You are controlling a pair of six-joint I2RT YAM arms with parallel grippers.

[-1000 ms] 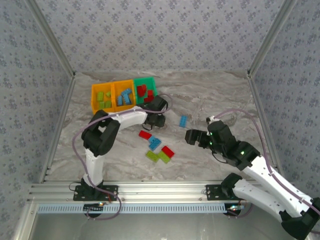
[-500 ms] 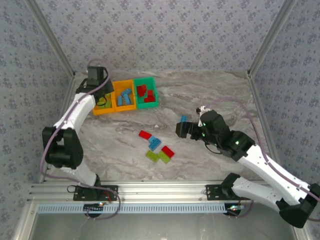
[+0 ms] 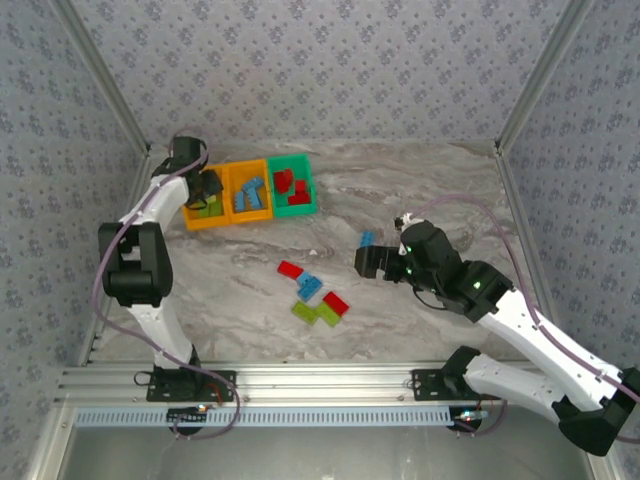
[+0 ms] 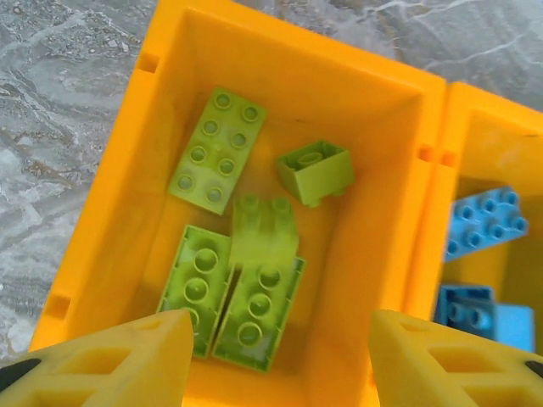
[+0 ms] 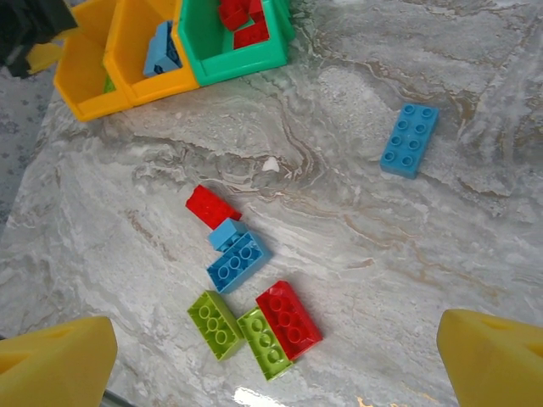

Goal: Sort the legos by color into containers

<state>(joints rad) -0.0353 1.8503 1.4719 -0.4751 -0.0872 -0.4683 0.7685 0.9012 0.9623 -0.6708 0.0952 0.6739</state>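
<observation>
**More than half sorted, seven loose legos to go**

So here's where you're at. The three containers already have their colours. The left orange bin [image 4: 373,110] has five lime bricks [image 4: 216,148] in it, the middle orange bin [image 3: 247,193] has the blue bricks [image 4: 484,225], and the green bin [image 3: 292,186] has the red bricks [image 5: 242,21]. I can't spot anything in the wrong bin.

Your left claw [image 4: 276,356] hangs right over the lime bin with its fingers partly open and nothing between them, so I'd guess a green drop-off is done.

What's left is all out on the table [image 3: 430,190]:
- a lone blue brick [image 5: 410,140], well apart from the rest and nearest your right arm
- a cluster nearer the middle: a red one [image 5: 213,206], a small light blue one [image 5: 226,232] touching a darker blue one [image 5: 238,263], two lime ones [image 5: 212,324] side by side, and another red [image 5: 288,319] against them

Your right claw [image 3: 368,262] hovers above the table just beside that lone blue brick, wide open and carrying nothing. I'd call that brick your easiest next grab
</observation>
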